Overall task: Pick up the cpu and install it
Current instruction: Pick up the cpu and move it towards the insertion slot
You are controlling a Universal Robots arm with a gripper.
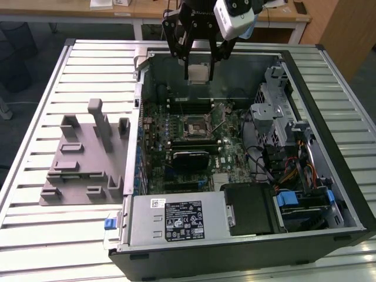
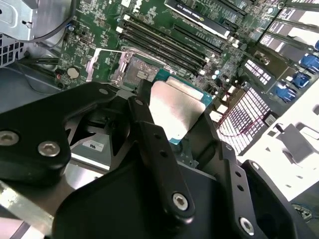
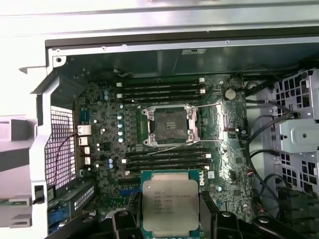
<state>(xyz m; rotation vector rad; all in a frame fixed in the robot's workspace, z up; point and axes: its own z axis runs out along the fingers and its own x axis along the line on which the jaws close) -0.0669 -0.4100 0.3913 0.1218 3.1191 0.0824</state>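
At the upper centre of the exterior view, the claw [image 1: 198, 69] grips the cpu [image 1: 198, 76] by its edges, held flat above the open computer case [image 1: 235, 261], apparently to match the bare socket [image 1: 194, 127] below.

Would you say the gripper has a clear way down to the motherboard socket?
Probably yes: the gripper, shut on the cpu, hangs over the open computer case, and the socket centre lies uncovered.

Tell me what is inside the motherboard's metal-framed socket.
The socket has a bare dark centre, no chip seated; the cpu is held apart in the gripper, its underside hidden.
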